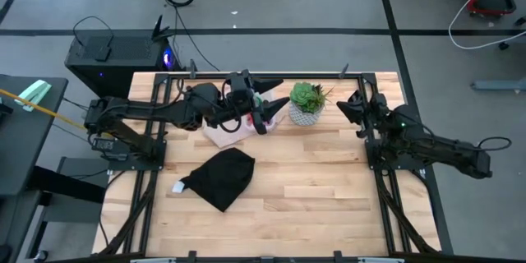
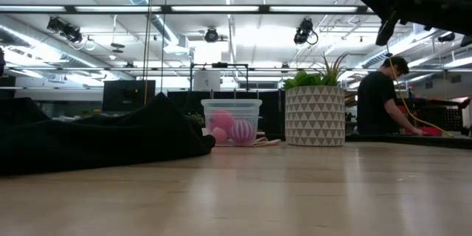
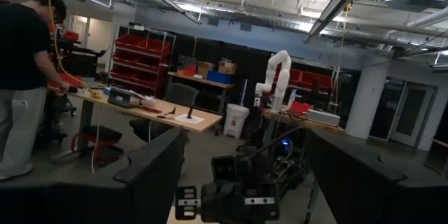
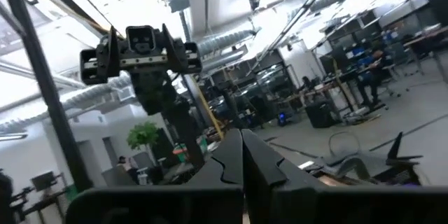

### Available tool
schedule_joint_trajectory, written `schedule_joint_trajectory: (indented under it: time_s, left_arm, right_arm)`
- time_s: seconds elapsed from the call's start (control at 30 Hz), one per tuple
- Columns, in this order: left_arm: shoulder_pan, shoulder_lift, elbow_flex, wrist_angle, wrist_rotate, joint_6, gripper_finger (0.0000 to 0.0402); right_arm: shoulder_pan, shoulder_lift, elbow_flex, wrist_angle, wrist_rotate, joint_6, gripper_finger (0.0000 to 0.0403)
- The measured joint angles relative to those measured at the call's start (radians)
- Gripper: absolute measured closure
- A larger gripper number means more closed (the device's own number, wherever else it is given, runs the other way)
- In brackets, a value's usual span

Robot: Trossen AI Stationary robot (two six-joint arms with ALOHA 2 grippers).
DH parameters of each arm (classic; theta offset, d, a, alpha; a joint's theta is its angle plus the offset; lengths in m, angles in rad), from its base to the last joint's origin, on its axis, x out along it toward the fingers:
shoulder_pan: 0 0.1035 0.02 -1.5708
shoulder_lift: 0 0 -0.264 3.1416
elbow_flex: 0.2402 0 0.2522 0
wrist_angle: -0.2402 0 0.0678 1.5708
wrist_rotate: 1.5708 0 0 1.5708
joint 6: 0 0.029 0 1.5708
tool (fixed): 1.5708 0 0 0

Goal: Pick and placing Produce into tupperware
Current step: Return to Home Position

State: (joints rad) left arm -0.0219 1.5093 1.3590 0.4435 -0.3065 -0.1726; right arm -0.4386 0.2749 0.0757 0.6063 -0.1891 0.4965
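Observation:
The clear tupperware (image 2: 231, 122) stands on the table at the far middle. Pink and magenta produce (image 2: 234, 130) rests inside it. In the high view my left arm covers most of it. My left gripper (image 1: 275, 97) hangs high between the tub and the plant; its fingers are wide open with nothing between them (image 3: 243, 147). My right gripper (image 1: 352, 107) is drawn back at the far right, raised above the table, with its fingers shut on nothing (image 4: 241, 140). It also shows at the upper right of the low view (image 2: 372, 0).
A green succulent in a white patterned pot (image 1: 306, 108) stands just right of the tub. A black cloth (image 1: 220, 177) lies heaped at the table's middle left. A pale pinkish sheet (image 1: 215, 137) lies under the tub. A person (image 2: 380, 103) stands beyond the table.

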Motion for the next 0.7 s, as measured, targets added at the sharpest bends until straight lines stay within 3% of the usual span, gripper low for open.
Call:
schedule_joint_trajectory:
  time_s: [0.7]
  left_arm:
    - [0.002, 0.000, 0.000, -0.003, 0.000, -0.027, 0.0100]
  right_arm:
    - [-0.124, -0.030, -0.001, 0.315, -0.046, 0.015, 0.0403]
